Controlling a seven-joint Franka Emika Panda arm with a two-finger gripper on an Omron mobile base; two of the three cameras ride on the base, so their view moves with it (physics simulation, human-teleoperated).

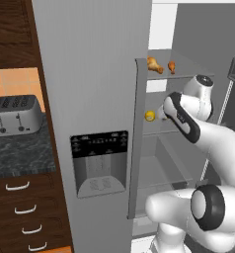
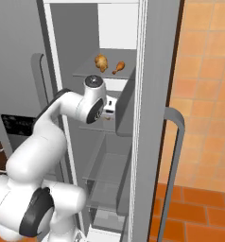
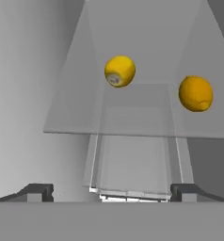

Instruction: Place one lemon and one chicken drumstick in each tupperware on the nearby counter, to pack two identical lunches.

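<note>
Hand view shows two round bright-yellow lemons apart on a glass fridge shelf, beyond the spread, empty gripper. Base views show two golden-orange chicken drumsticks one shelf higher.

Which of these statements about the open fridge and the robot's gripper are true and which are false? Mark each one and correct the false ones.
1. Two chicken drumsticks lie on the fridge's top shelf. True.
2. The gripper is shut on a lemon. False: its fingers are open and empty.
3. Two lemons sit on the glass shelf ahead of the gripper. True.
4. A toaster stands on the counter beside the fridge. True.
5. The drumsticks lie on the shelf below the lemons. False: they lie on the shelf above.
</note>
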